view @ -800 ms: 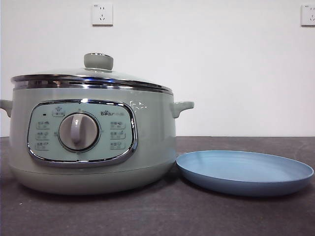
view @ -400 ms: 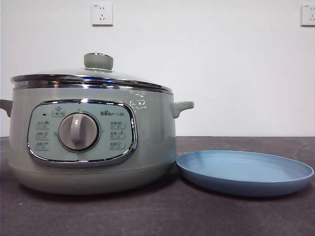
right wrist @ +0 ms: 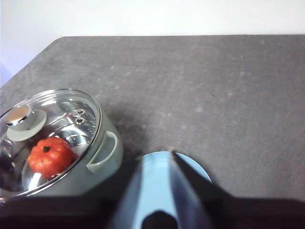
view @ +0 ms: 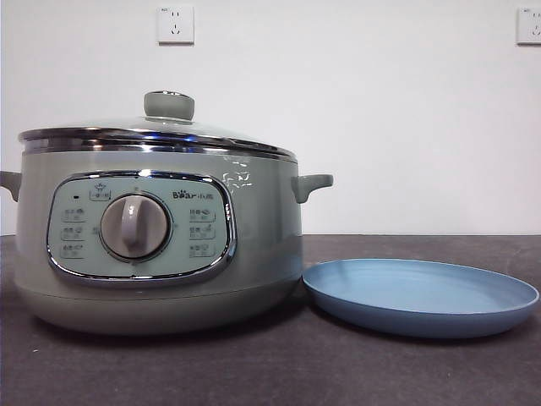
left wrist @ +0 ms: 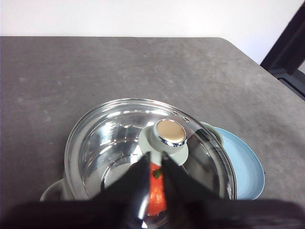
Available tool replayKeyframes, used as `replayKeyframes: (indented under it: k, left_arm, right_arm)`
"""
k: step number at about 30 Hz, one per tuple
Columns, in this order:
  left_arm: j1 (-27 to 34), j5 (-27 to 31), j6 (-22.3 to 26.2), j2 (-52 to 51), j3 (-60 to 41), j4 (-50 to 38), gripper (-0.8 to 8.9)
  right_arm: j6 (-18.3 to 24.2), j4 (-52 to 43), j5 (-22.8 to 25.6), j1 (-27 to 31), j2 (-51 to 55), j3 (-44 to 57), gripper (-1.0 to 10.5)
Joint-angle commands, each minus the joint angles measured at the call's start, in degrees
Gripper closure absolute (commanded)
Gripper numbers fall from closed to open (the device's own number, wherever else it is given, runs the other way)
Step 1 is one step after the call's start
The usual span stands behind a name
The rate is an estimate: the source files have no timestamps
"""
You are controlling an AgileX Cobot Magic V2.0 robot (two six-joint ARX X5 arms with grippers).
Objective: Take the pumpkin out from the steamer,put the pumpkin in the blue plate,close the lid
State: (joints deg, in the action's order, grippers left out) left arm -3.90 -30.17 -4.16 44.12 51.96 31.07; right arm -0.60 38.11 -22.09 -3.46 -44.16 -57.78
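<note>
The steamer (view: 159,245) is being shown standing on the dark grey table (view: 270,372), toward the left, with its control panel facing the near side. The lid (view: 161,131) is being carried on the steamer's chrome rim, closed, its sage-green knob upright on top. The pumpkin (right wrist: 50,156) is being seen through the glass, lying inside the steamer beneath the lid. The blue plate (view: 420,296) is being shown lying flat on the table just to the right of the steamer, its rim very near the cooker's base, with nothing lying on it.

The left gripper (left wrist: 156,162) is being held back from the steamer, higher than the lid, with its two black jaws released and only a narrow gap between them; nothing is being grasped. The right gripper (right wrist: 164,164) is being held above the blue plate, its jaws spread apart and empty. Neither arm is being caught in the front view. Two white wall sockets (view: 176,24) are being shown on the far wall.
</note>
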Motion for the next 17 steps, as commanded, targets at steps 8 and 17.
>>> replayKeyframes:
  k: [8, 17]
  left_arm:
    - [-2.95, -0.31, -1.2, 1.66, 0.59, -2.91, 4.36]
    - [-11.47, 3.93, -0.85, 11.61, 6.99, -0.72, 4.36]
  right_arm:
    - [-0.68, 0.13, -0.28, -0.11, -1.38, -0.76, 5.4]
    - [-1.46, 0.2, -0.46, -1.25, -1.49, -0.76, 5.4]
